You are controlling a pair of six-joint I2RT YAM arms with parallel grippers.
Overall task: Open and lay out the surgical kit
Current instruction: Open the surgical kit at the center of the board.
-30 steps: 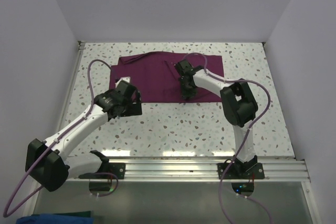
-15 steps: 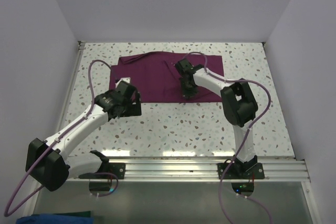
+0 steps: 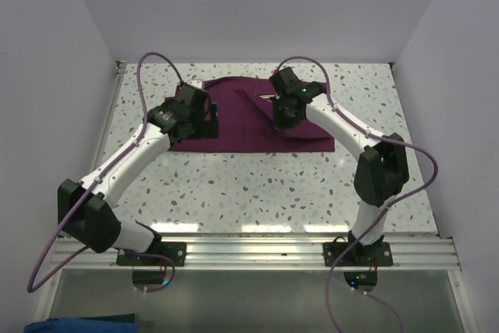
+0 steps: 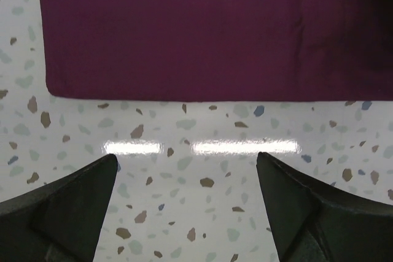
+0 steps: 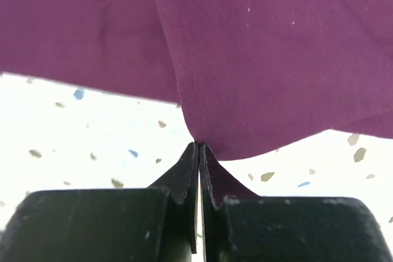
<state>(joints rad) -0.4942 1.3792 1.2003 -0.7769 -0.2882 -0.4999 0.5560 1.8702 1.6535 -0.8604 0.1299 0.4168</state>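
My right gripper pinches the cloth wrap; my left gripper hangs wide open.
The dark maroon wrap lies spread across the far half of the speckled table. My right fingers are clamped tight on a fold of it, tenting the fabric up off the surface. My left fingers stand apart, grasping nothing, over bare tabletop just beside the wrap's near edge, toward its left corner.

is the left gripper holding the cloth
No, the left gripper stands wide open over the table, short of the edge of the cloth.
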